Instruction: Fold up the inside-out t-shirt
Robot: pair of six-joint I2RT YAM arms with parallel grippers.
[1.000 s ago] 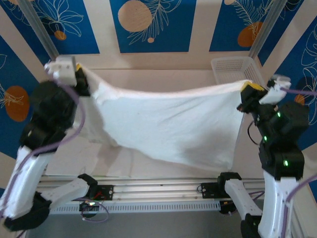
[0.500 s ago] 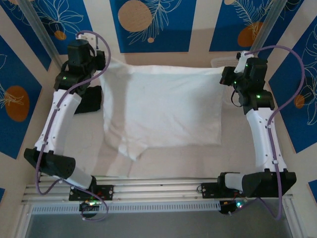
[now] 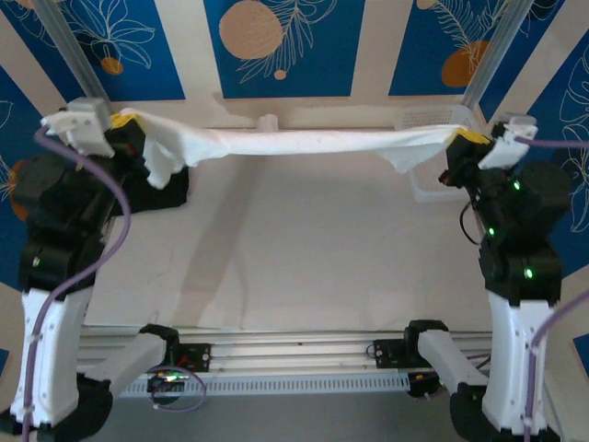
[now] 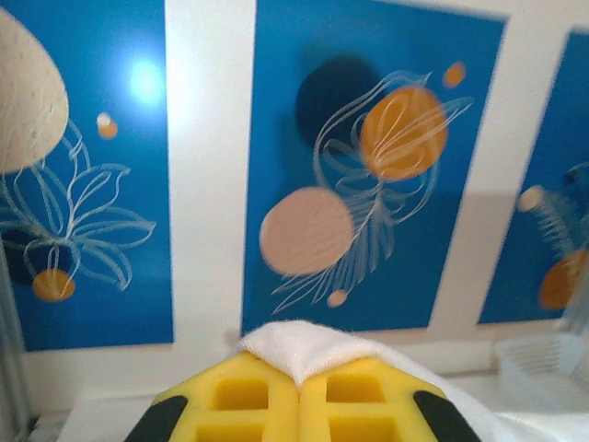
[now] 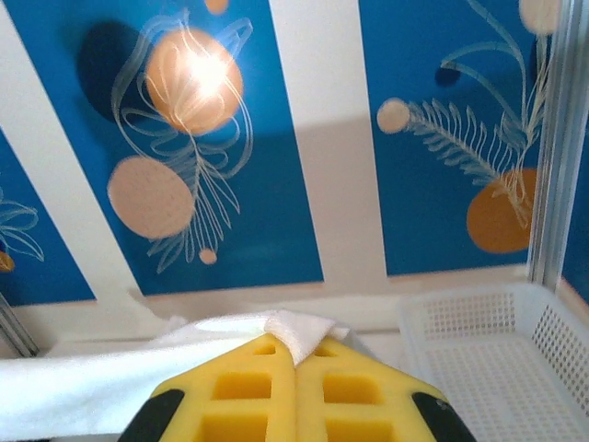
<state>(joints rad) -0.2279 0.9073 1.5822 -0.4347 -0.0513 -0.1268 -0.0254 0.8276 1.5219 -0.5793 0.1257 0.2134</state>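
From my station, the t-shirt (image 3: 313, 141) is lifted off the desk (image 3: 322, 262) and pulled into a long, narrow white band across the upper part of the overhead view. It runs from upper left to upper right, sagging slightly in the middle. Its left end bunches into loose folds that hang down just beside the left arm.

The left end effector (image 3: 122, 118) sits at the upper left of the overhead view, clamped on that end of the shirt. In the left wrist view, the left end effector (image 4: 299, 366) is at the bottom centre. Its yellow fingers (image 4: 241, 396) are pressed together, with a tuft of the t-shirt (image 4: 304, 343) poking up between them.

The right end effector (image 3: 469, 136) is at the upper right of the overhead view, holding the other end. In the right wrist view, the right end effector (image 5: 294, 354) is pinched together on the cloth, and the t-shirt (image 5: 83, 387) trails away toward the lower left of that frame.

A black garment (image 3: 173, 191) lies on the desk below the bunched left end of the shirt. A white perforated basket (image 3: 425, 182) stands on the desk at the upper right, partly behind the stretched band, and the basket (image 5: 497, 359) also appears at the lower right of the right wrist view. Both wrist cameras face the blue and cream patterned wall (image 4: 212, 166).
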